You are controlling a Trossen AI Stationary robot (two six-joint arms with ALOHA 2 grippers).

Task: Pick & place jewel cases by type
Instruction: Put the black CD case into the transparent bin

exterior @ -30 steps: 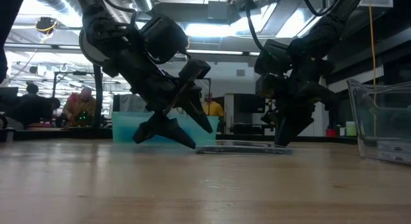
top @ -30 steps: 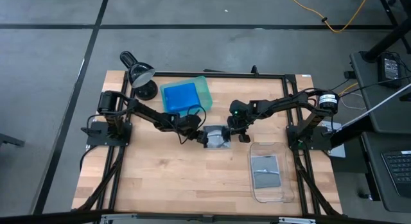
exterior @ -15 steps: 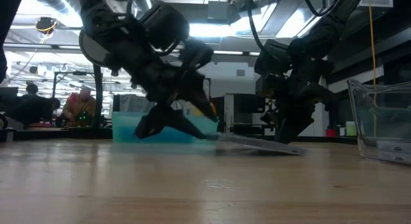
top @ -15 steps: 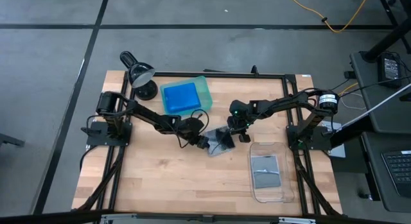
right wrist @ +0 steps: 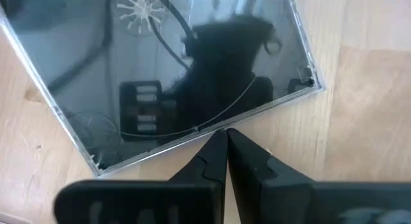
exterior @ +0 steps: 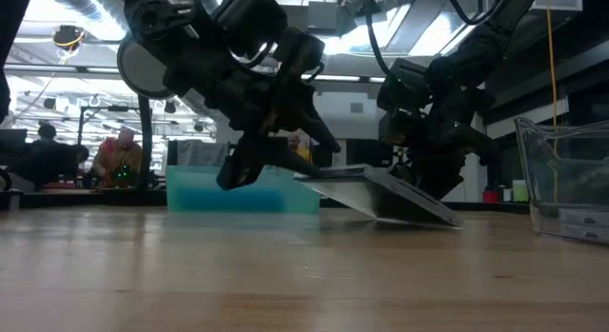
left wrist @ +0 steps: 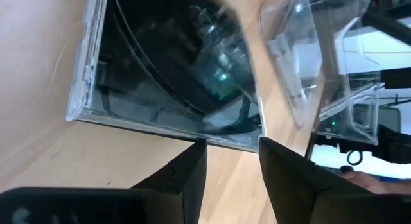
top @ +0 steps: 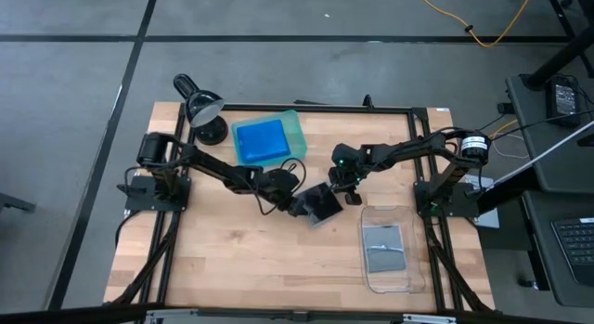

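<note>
Tilting off the wooden table (top: 232, 250), one grey-clear jewel case (top: 322, 204), propped up by left gripper (top: 299, 207); right gripper (top: 347, 190) pressed together beside; busy workshop behind.

Bare table (top: 241, 250) in front, clear tray (top: 386, 248) blocking right

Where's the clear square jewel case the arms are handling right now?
In the high view, the clear jewel case sits mid-table between the left end effector and right end effector; the low view shows it tilted.
</note>
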